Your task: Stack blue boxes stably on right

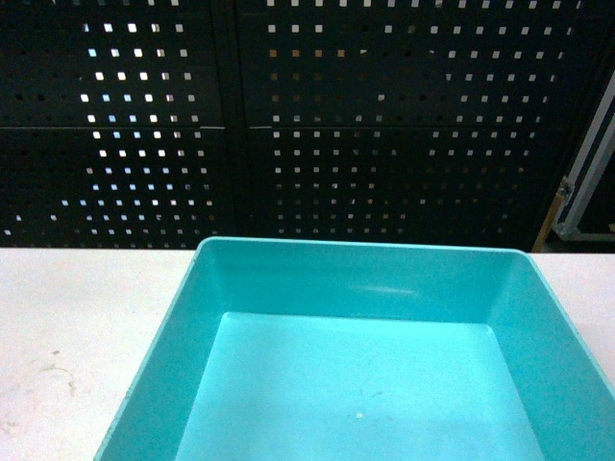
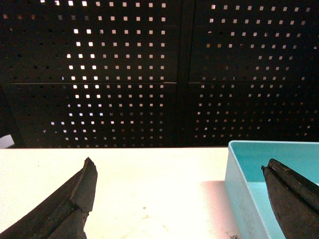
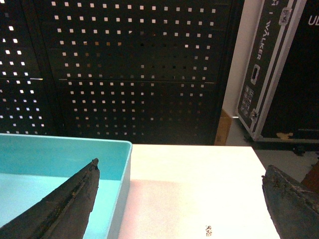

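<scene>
One light turquoise blue box (image 1: 365, 252) sits on the white table (image 1: 86, 317), filling the lower middle of the head view, with nothing inside it. Neither gripper shows in that view. In the left wrist view my left gripper (image 2: 176, 163) is open and straddles the box's left wall (image 2: 238, 191): one finger (image 2: 75, 199) over bare table, the other (image 2: 294, 199) over the box's inside. My right gripper (image 3: 179, 167) is open too. Its left finger (image 3: 70, 204) hangs over the box's inside (image 3: 45, 154) and its right finger (image 3: 291, 201) by the table's right edge.
A black perforated panel (image 1: 307, 125) runs behind the table. A black flight case with metal edging (image 3: 271, 69) stands on the floor beyond the table's right edge. White table (image 3: 194, 174) lies to the right of the box, with a small printed mark (image 3: 208, 230) on it.
</scene>
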### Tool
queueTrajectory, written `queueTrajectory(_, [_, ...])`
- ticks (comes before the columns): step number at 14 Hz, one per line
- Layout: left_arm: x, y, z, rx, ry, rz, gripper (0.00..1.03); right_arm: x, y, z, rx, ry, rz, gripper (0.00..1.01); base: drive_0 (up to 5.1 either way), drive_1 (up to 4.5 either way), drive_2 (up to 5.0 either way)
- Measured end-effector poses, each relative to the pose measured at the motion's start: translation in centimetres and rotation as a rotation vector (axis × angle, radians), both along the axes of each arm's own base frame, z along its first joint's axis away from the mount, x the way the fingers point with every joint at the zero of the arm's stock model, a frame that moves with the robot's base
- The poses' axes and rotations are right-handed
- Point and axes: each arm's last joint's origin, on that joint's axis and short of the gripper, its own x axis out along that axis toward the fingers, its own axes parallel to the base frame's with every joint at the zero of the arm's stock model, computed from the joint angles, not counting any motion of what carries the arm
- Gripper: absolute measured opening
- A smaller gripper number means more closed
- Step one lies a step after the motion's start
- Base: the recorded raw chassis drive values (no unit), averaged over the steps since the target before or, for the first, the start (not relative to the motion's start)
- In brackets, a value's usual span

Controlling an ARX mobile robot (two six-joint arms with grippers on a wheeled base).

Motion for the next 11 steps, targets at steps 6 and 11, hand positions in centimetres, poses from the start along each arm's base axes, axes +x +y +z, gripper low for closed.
queueTrajectory(6, [0.00, 0.00, 0.00, 0.000, 0.000, 0.000, 0.98, 0.00, 0.00, 0.00, 0.000, 0.000, 0.000, 0.98, 0.0, 0.00, 0.0])
queueTrajectory(11, [0.00, 0.00, 0.00, 0.000, 0.000, 0.000, 0.98, 0.00, 0.00, 0.00, 0.000, 0.000, 0.000, 0.98, 0.0, 0.00, 0.0])
